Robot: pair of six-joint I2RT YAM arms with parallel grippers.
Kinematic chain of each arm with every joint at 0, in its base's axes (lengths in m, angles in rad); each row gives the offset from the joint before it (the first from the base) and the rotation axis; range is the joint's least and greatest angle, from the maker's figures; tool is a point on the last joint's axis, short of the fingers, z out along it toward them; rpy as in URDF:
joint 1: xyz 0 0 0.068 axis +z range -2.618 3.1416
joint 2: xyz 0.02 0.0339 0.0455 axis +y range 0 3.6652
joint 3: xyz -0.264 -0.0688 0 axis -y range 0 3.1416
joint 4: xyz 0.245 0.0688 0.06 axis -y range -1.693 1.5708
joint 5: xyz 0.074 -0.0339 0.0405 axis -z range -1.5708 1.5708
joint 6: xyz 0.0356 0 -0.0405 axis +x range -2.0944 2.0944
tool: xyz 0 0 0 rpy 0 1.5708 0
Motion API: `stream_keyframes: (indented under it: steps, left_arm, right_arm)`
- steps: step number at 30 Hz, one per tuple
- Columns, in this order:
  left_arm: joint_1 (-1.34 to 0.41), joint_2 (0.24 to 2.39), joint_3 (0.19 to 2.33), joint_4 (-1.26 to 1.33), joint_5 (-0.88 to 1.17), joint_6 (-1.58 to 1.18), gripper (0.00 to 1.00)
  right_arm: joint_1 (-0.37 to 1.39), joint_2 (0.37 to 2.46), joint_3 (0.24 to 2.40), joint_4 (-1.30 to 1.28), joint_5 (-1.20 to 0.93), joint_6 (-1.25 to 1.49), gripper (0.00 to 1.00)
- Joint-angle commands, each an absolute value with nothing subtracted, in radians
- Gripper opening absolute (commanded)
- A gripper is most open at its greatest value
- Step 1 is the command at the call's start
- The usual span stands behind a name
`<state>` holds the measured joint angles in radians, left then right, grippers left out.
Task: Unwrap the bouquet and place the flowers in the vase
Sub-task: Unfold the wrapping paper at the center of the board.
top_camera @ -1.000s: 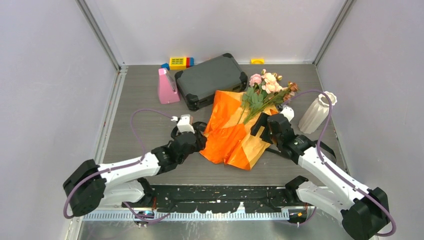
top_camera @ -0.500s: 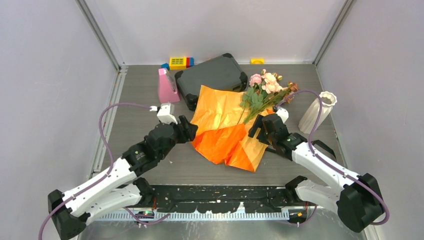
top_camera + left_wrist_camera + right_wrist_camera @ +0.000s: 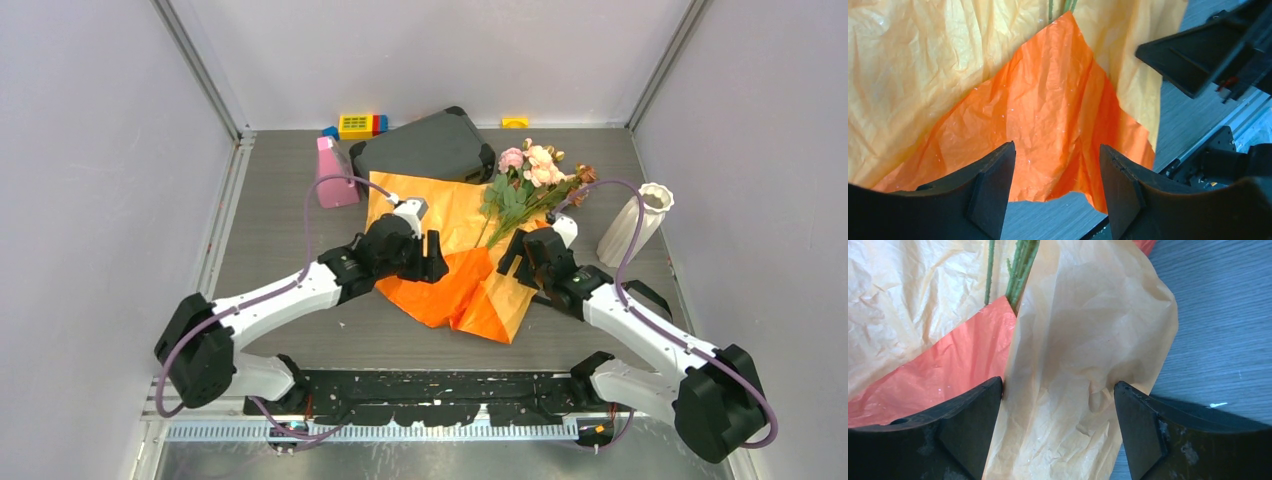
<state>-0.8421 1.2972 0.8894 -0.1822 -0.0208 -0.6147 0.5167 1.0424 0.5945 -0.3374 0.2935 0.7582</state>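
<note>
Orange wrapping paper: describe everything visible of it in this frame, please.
The orange wrapping paper is a thin, crinkled sheet, glossy bright orange on one face and pale yellow-orange on the other. It lies opened out on the grey table, with its near part folded over. The green flower stems rest on it and slip under a fold. Its far edge reaches the dark case. The left gripper and right gripper hang open above it, gripping nothing.

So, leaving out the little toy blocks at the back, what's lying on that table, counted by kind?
Orange wrapping paper: 1
Flower bunch: 1
White vase: 1
Dark case: 1
Pink wedge: 1
Black object under the right arm: 1
Total: 6
</note>
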Motion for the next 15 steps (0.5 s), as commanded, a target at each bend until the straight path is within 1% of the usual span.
stream_keyframes:
  steps: [1,2,7,13,15]
  left_arm:
    - [-0.765,1.351,0.869,-0.034,0.055,-0.61,0.64]
    - [-0.746,1.368,0.842,-0.012,0.071,-0.619,0.63]
    - [-0.68,1.444,0.758,0.072,0.095,-0.643,0.63]
    - [-0.644,1.489,0.7,0.128,0.099,-0.641,0.64]
    - [-0.64,1.5,0.692,0.135,0.085,-0.631,0.65]
  right_arm:
    - [0.514,1.039,0.624,-0.391,0.374,0.76,0.87]
    - [0.514,1.023,0.625,-0.399,0.383,0.758,0.87]
    - [0.497,0.973,0.623,-0.438,0.431,0.731,0.94]
    - [0.42,0.993,0.617,-0.465,0.329,0.733,0.93]
    - [0.413,0.981,0.614,-0.482,0.334,0.735,0.94]
